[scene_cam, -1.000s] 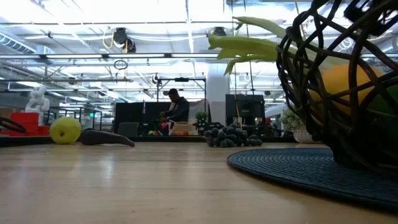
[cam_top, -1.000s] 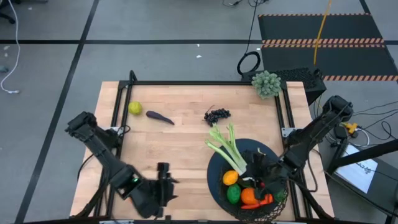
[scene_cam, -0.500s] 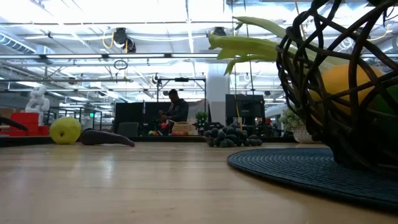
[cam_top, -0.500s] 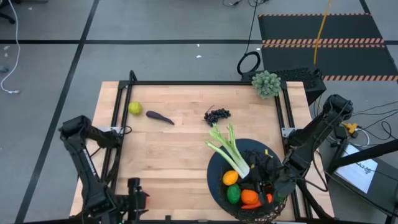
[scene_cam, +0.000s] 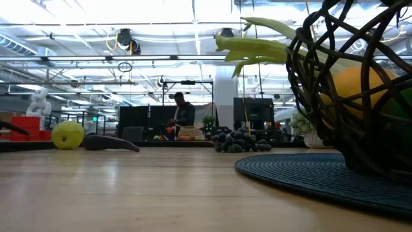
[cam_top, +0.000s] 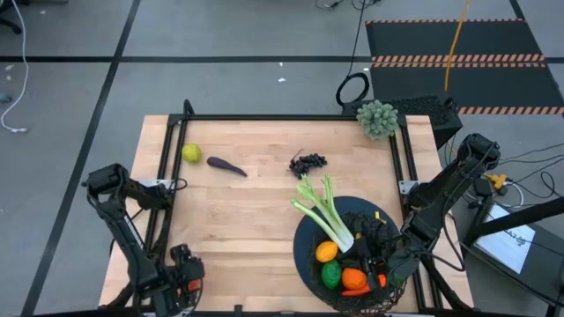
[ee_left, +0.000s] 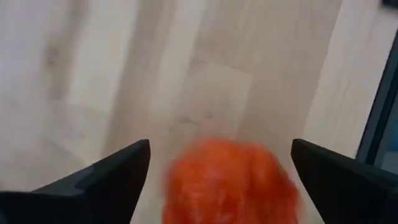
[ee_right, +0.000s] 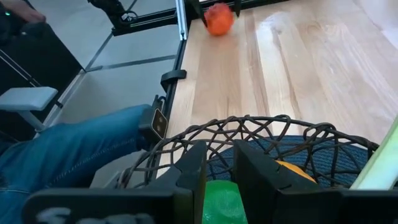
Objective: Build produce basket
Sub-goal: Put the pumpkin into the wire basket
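Wooden tabletop (cam_top: 256,220) fills the middle of the overhead frame. At its lower right sits the basket (cam_top: 310,231), a black wire bowl holding a celery stalk (cam_top: 324,214), an orange (cam_top: 327,252), a green lime (cam_top: 330,275) and other produce. The right pincer (ee_right: 216,163), fingers narrow, hangs just above the basket's rim at the lower right. The left pincer (ee_left: 221,168), at the lower left edge, stands wide, a red-orange mango (ee_left: 227,183) between its fingers. Across the upper half lie grapes (cam_top: 307,163) at centre, an eggplant (cam_top: 226,165) and a yellow-green lemon (cam_top: 191,153) at upper left.
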`<control>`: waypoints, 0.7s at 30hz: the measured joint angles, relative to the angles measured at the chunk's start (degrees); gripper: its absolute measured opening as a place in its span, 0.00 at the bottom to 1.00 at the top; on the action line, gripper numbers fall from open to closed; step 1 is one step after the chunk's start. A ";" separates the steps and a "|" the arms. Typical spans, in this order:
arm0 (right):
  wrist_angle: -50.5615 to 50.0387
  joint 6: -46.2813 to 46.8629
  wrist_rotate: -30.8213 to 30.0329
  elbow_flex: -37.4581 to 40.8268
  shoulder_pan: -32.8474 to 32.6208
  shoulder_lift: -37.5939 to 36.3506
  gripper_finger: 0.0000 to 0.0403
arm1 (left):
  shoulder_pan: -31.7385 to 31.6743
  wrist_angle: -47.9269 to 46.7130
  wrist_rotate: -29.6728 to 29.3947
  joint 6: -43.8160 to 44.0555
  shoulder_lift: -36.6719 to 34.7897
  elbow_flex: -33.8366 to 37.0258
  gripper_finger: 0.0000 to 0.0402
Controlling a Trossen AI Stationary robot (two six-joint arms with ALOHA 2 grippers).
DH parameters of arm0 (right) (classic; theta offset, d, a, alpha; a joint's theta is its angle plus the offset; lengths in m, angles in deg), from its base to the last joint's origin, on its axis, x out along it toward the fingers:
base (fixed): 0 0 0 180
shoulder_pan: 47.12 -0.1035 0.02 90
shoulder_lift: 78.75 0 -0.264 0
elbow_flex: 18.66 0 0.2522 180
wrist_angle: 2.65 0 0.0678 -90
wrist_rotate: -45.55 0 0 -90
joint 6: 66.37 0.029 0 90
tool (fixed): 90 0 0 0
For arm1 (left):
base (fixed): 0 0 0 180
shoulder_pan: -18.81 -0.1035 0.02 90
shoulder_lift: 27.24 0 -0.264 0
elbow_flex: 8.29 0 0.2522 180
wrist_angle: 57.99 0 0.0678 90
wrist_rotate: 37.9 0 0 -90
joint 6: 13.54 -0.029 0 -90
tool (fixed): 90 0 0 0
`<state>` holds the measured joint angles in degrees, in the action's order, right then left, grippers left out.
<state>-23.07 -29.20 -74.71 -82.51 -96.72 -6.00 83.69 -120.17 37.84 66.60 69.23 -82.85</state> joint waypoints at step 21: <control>0.02 0.95 0.39 0.00 0.00 0.00 0.18 | -1.89 -0.34 9.91 0.52 -0.07 -5.38 0.99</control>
<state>-23.05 -28.24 -74.32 -82.51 -96.72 -6.00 81.80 -120.51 47.74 67.12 69.16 -88.23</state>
